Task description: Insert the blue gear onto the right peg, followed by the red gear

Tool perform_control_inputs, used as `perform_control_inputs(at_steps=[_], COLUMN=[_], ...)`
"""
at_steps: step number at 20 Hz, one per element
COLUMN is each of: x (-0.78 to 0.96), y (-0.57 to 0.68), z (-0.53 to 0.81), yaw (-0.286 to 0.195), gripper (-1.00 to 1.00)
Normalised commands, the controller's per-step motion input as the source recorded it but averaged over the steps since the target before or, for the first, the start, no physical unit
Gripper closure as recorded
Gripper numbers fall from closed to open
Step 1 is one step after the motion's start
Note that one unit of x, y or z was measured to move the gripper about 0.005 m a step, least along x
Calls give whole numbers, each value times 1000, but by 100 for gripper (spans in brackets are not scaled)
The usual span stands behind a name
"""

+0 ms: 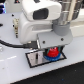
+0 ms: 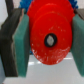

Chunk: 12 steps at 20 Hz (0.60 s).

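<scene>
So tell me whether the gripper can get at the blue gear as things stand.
Probably not: the gripper is shut on the red gear, which sits over the blue gear, so only the blue rim shows.

The red gear (image 2: 49, 37), toothed with a dark centre hole, sits clamped between the pincer's (image 2: 46, 42) pads, just above the blue gear (image 1: 51, 59) on the plate.
</scene>
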Motion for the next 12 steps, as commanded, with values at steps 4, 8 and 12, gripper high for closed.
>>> perform_control_inputs(at_steps=[4,8,12], x=[49,17,10], y=[10,20,71], z=[14,426,583], yaw=[0,0,0], gripper=[-100,-100,-100])
